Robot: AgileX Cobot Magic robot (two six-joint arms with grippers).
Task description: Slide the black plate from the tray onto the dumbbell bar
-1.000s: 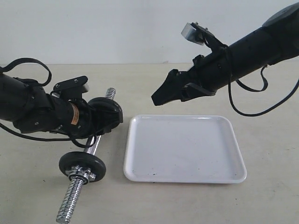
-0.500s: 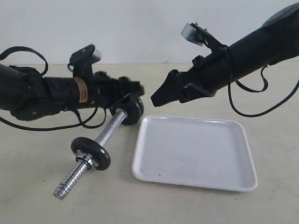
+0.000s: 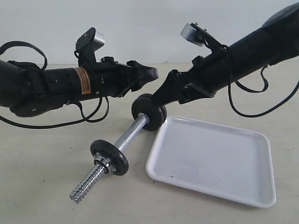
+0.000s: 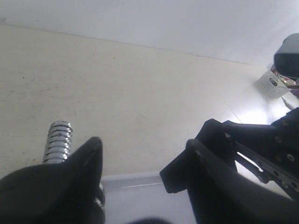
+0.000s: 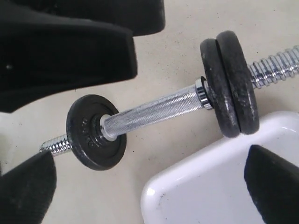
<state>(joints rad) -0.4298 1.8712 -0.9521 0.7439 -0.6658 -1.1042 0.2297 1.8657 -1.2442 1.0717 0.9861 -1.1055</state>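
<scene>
Left claw (image 4: 142, 151) hung half open and right claw (image 5: 149, 155) wide apart, gripping nothing. Black plate (image 5: 239, 79) sat on the bar (image 5: 154, 109), snug against another disc (image 5: 211, 74), right by the tray (image 5: 187, 191).

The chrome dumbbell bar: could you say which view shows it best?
The exterior view: the chrome dumbbell bar shows nearly full length, threaded end to paired discs. The right wrist view shows its knurled middle close; the left wrist only a threaded tip.

beige table (image 3: 37, 186), white wall (image 3: 140, 28)
</scene>
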